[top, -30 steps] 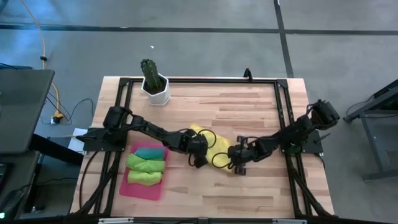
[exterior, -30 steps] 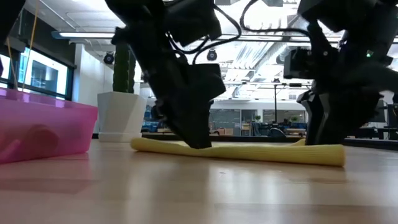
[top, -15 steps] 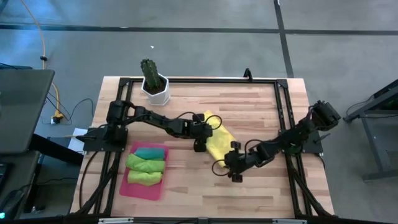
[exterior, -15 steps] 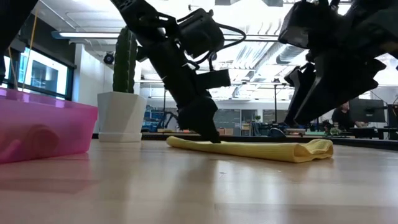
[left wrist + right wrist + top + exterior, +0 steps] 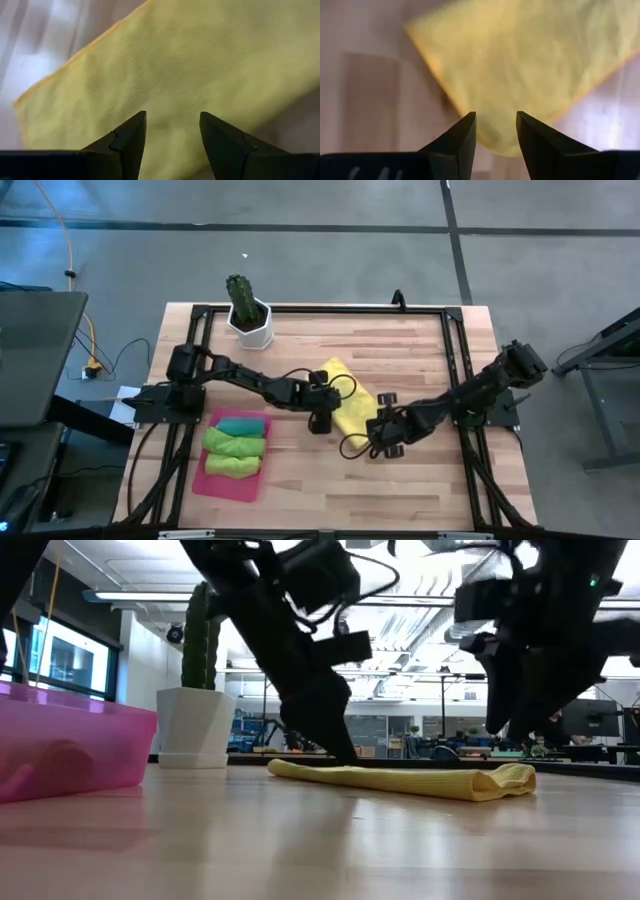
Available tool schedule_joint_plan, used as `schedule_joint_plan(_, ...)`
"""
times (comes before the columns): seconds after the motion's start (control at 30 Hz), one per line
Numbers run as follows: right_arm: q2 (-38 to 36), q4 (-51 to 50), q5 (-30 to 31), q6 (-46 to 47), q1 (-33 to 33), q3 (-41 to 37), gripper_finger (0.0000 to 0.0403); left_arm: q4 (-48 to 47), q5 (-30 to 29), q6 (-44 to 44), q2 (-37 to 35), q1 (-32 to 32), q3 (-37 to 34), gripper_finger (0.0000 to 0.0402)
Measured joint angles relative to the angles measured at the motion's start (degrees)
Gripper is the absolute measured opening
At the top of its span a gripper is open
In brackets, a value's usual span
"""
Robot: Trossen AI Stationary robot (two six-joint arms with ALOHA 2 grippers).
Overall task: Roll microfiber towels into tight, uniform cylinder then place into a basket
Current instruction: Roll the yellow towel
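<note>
The yellow towel [image 5: 351, 401] lies folded flat on the tabletop [image 5: 400, 340] between my two arms, well apart from the pink-red basket [image 5: 199, 480], which already holds a teal roll [image 5: 240, 425] and two green ones. I judge this cloth light, limp and a bit grippy on wood (it will bunch rather than slide), so I would take it by an edge or corner, pinching thin layers instead of the middle. My left pincer [image 5: 170, 137] sits low at the towel's near-left edge, its fingers parted with yellow fabric showing between them; it grips nothing that I can see, though the tips look to touch or nearly touch the cloth. My right pincer [image 5: 494, 135] hangs just above the towel's other end, fingers likewise apart and empty, a corner of cloth under them.
</note>
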Motion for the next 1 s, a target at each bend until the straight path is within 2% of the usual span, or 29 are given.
schedule_joint_plan(0.4, 0.02, 0.02, -3.44, 0.65, -2.68, -3.57, 0.0134, -3.27, -0.20, -6.30, -1.91, -4.60, 0.01, 0.0174)
schedule_joint_plan(0.63, 0.01, 4.23, -3.45, 0.22, -2.25, -3.59, 0.0134, -7.39, -0.86, -10.72, -1.91, -4.07, 0.02, 0.0174)
schedule_joint_plan(1.0, 0.02, 7.97, -3.44, 3.85, -2.25, -3.61, 0.0134, -10.66, -3.90, -10.00, -1.89, -1.52, 0.01, 0.0174)
